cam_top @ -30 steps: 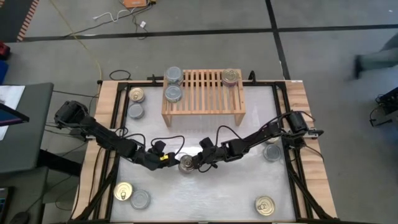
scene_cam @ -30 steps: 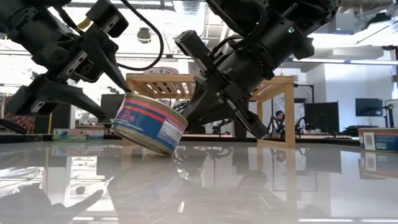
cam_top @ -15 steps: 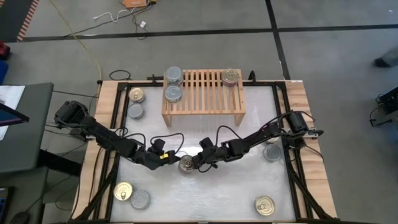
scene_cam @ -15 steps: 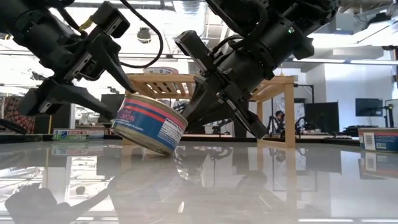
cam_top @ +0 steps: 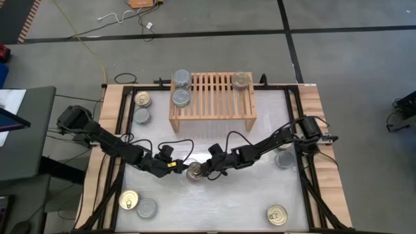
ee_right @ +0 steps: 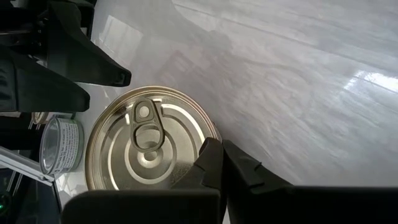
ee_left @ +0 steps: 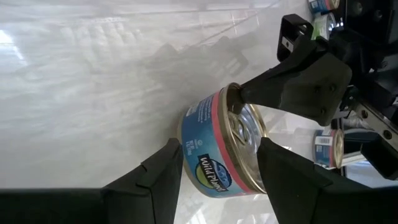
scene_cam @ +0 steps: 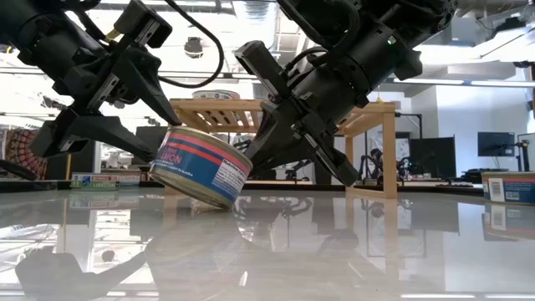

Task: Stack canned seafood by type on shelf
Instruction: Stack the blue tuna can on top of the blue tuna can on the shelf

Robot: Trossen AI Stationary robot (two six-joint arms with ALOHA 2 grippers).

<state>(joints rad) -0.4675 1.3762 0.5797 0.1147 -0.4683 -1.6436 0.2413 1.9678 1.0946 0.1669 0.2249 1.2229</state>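
Tilted tin (scene_cam: pixel 201 167) between part-open left gripper (ee_left: pixel 217 165) fingers, seemingly touching closed right gripper (ee_right: pixel 219 163) tips.

Central tabletop (cam_top: pixel 214 140) between shelf (cam_top: pixel 212 97) and both hands is unobstructed. Tilted tin (cam_top: pixel 194 171) sits wedged between left hand (cam_top: pixel 180 168) and right hand (cam_top: pixel 204 170), blocking passage there.

We cannot read the whole label of the tilted tin (scene_cam: pixel 201 167); the left pincer (scene_cam: pixel 125 125) covers its start. At three o'clock in the low view, a tin (scene_cam: pixel 510 187) is cut by the edge. Labels of the shelf (cam_top: pixel 212 97) tins stay too small.
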